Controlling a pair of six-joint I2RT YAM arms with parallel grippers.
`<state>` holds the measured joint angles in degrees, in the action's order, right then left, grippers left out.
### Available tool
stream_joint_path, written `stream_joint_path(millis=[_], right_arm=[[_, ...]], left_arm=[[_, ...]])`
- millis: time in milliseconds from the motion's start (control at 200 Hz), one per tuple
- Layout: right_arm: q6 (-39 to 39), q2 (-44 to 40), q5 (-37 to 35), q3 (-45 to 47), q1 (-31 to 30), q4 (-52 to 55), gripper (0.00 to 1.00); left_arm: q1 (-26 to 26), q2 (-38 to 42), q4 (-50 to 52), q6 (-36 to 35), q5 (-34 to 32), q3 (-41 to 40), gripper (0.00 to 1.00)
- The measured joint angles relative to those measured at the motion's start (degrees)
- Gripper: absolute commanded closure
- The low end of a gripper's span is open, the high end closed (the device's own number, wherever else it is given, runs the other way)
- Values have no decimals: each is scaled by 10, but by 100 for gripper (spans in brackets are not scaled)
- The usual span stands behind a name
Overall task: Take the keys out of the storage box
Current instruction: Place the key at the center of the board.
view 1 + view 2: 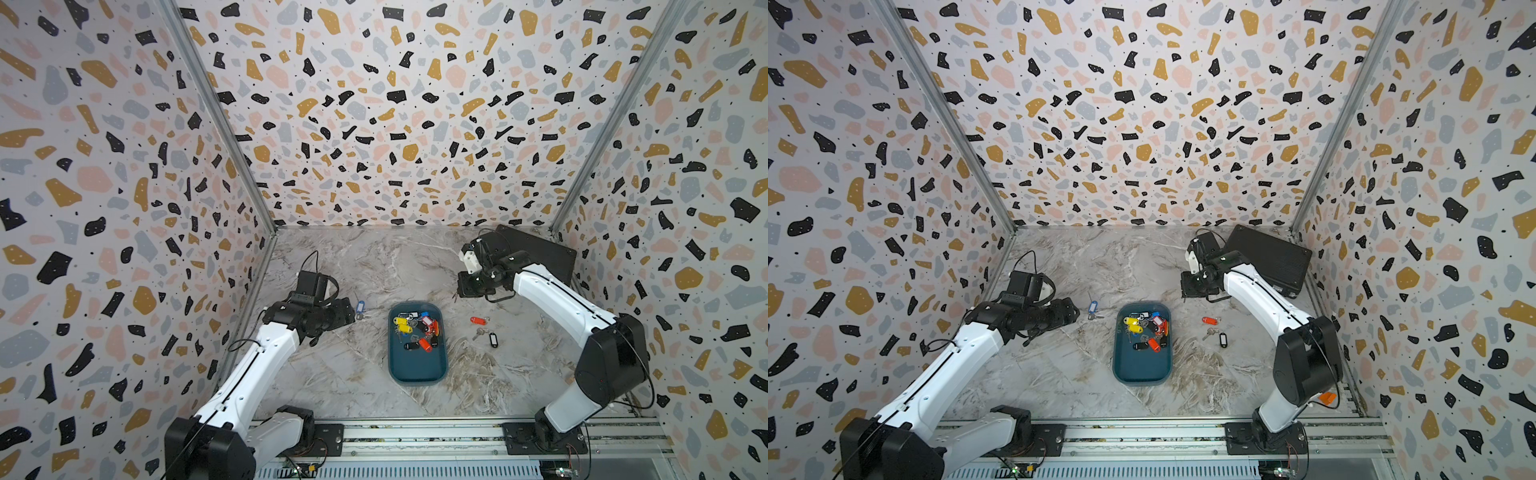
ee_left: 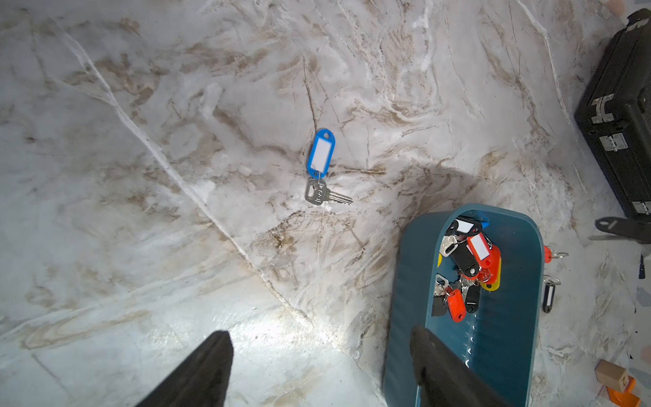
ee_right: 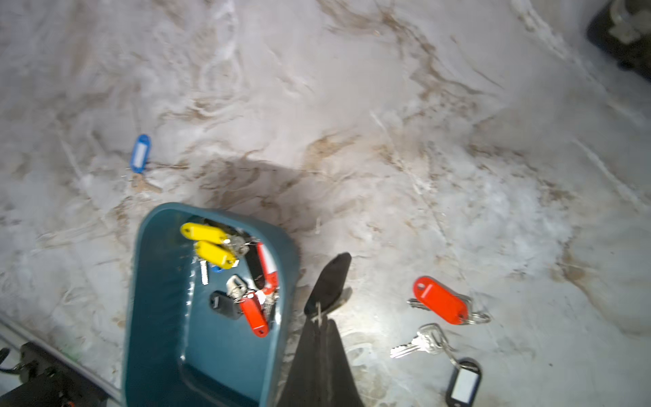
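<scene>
Left wrist: teal storage box [image 2: 408, 299] holds colour-tagged keys [image 2: 468, 260].

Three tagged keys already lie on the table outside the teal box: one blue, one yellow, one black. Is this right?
No, the yellow one is wrong: that tag is red. The right wrist view shows the red-tagged key beside the black-tagged key; the blue-tagged key lies apart.

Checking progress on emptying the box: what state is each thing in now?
storage box: upright, not yet empty.
keys: heaped at its far end.
blue-tagged key: out, on the table.
red-tagged key: out, on the table.
loose black-tagged key: out, on the table.
right gripper: shut on lifted black-tagged key.
left gripper: open, empty.
black briefcase: closed.
</scene>
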<state>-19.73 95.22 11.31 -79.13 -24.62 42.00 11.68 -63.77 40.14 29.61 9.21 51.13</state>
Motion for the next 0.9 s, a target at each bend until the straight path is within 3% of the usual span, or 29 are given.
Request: stream_joint_path(millis=[260,285,355,491,501,516,536,736,901], right_arm=[[6,127,3,0,63,-23,100],[5,132,3,0,67,-29,100],[5,140,6,-2,75,-35,99],[0,141,7,-2,78,-38,55],[5,141,7,-2,78,-38,45],[-2,141,6,-1,79,-39,11],[2,140,5,1,79,-40,1],[7,90,-1,34,81,-23,7],[10,-32,-4,81,81,1,14]], left_arm=[[0,-7,0,0,9,0,15],[0,-9,0,0,9,0,7],[0,-11,0,-1,12,0,4],[0,-14,0,-1,14,0,0],[0,-14,0,0,14,0,0],[0,-14,0,0,15,0,0],[0,-14,0,-1,15,0,0],[6,-17,0,-5,18,0,5],[40,-16,9,-20,8,3,12]])
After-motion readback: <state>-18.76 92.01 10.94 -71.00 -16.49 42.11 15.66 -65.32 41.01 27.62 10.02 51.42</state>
